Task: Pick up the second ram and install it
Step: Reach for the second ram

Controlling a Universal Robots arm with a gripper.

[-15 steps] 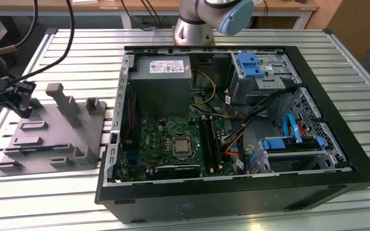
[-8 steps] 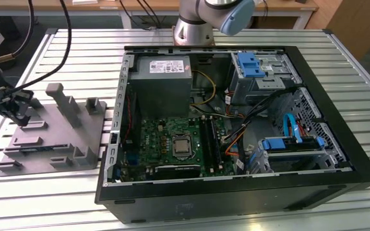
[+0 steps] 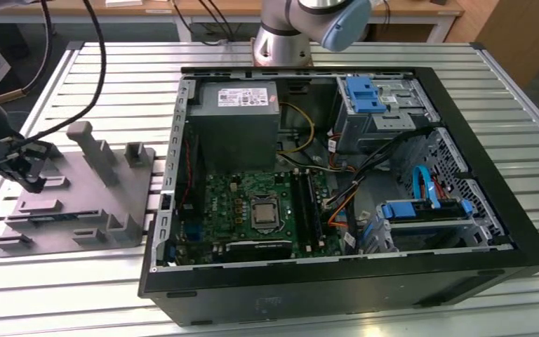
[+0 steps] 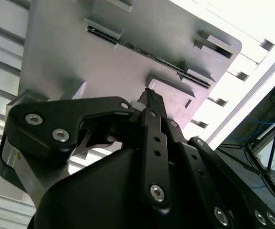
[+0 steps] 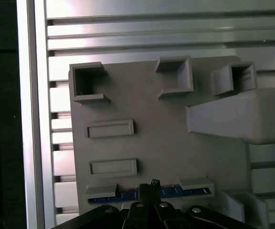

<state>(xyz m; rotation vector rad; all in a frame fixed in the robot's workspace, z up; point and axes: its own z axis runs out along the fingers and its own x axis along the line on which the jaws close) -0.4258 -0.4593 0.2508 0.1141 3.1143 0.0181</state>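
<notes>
Second ram (image 5: 127, 194) destination: open computer case (image 3: 494, 232), centre frame, exterior view.
Fixture (image 3: 110, 203): grey, lower left; slotted, I judge, to present its load on edge for grasping.
Second ram place: on edge in that fixture.
Gripper (image 5: 149, 187): at its mid-length; fingers together.

In the exterior view, the fixture (image 3: 110, 203) sits on the counter (image 3: 110, 63) at lower left. The computer case (image 3: 344, 281) is to its right, with the motherboard (image 3: 222, 203) inside. The second ram (image 5: 185, 192) stands in a fixture slot, with the gripper (image 5: 149, 185) just over it.
</notes>
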